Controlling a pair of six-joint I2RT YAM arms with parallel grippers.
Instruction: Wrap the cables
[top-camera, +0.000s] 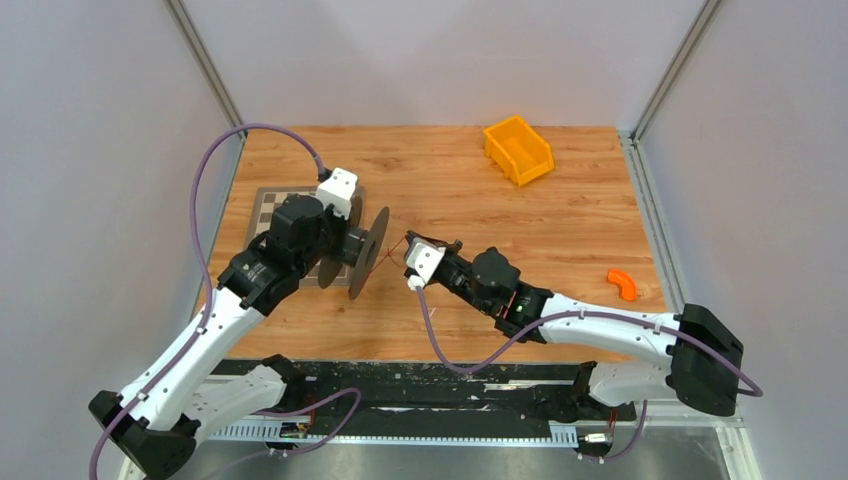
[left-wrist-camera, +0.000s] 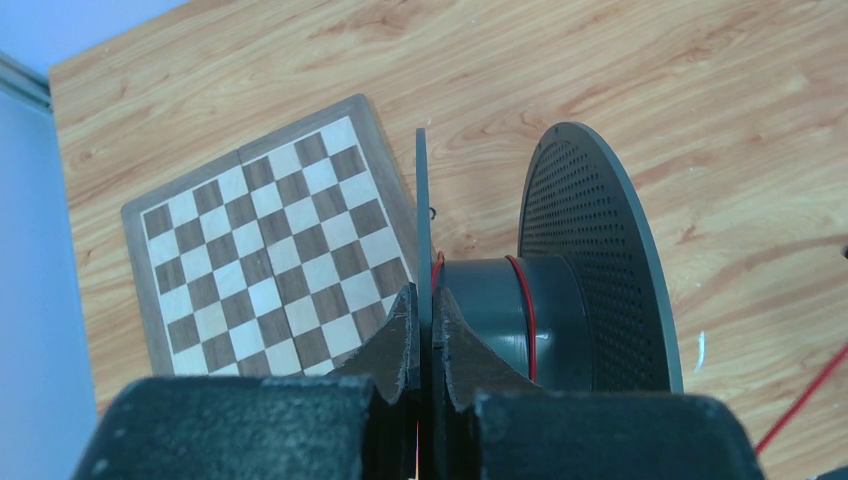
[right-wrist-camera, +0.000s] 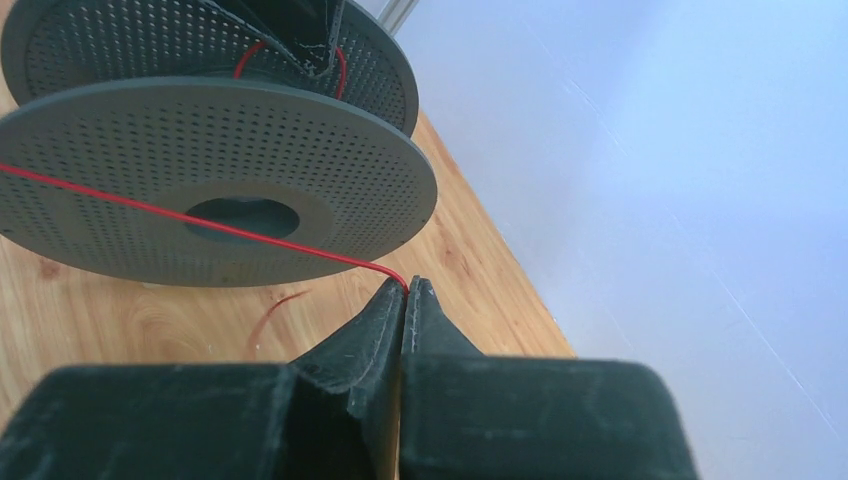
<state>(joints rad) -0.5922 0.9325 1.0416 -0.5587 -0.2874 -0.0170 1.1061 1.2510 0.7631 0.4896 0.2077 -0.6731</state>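
Winding seemed underway: left claw (left-wrist-camera: 425, 300) clamped the spool (left-wrist-camera: 590, 260) rim, right claw (right-wrist-camera: 408, 293) pinched wire (right-wrist-camera: 200, 222); another taut loop looked due.

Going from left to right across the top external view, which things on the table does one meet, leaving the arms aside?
Chequered wooden board → dark grey perforated spool → thin red wire → yellow plastic bin → small orange curved piece.
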